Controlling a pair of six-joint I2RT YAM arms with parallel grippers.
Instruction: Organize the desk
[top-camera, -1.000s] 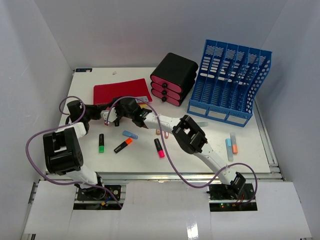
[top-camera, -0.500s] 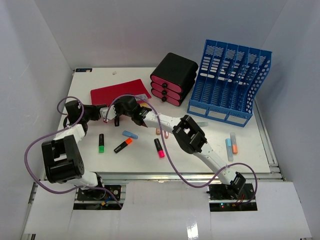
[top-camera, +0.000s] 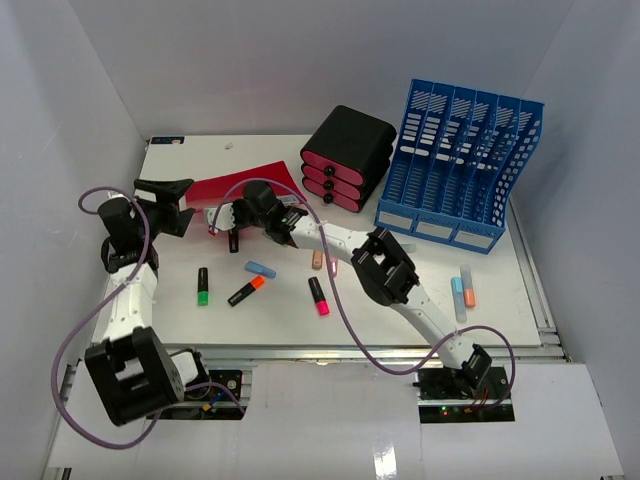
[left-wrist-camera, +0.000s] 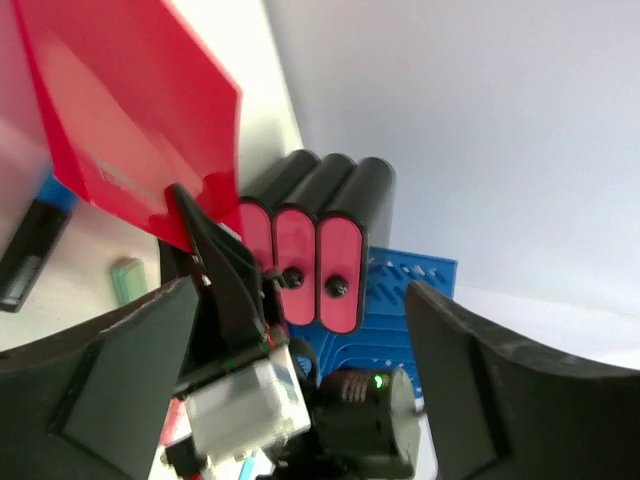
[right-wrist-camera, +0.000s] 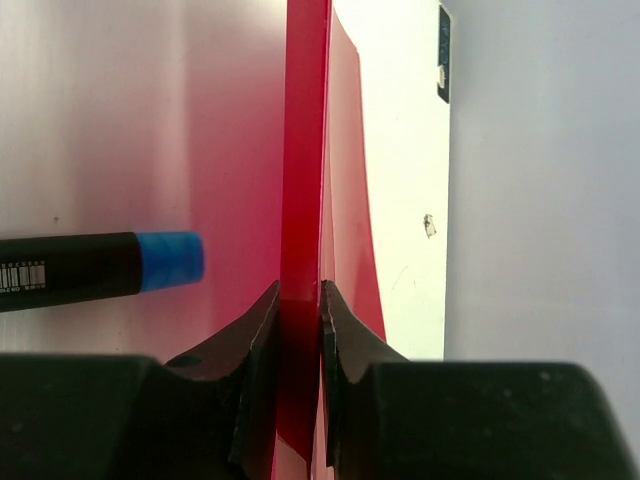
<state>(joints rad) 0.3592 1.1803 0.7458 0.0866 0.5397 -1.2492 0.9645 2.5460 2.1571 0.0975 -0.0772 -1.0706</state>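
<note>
Rearward on desk (top-camera: 500, 300): drawers (top-camera: 345, 150) (black), rack (top-camera: 460, 165)

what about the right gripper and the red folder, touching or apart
Touching: right wrist view shows the right gripper pinching the red folder edge from both sides.

The setting is a robot test cell staged as an office workstation. Plain grey walls (top-camera: 250, 70) enclose a white desk (top-camera: 500, 295). A blue file rack (top-camera: 460, 165) stands on it, a drawer unit (top-camera: 347, 157) to the rack's left and highlighters (top-camera: 318, 296) in front. Two cabled robot arms (top-camera: 385, 268) mount at the front rail (top-camera: 300, 352).
</note>
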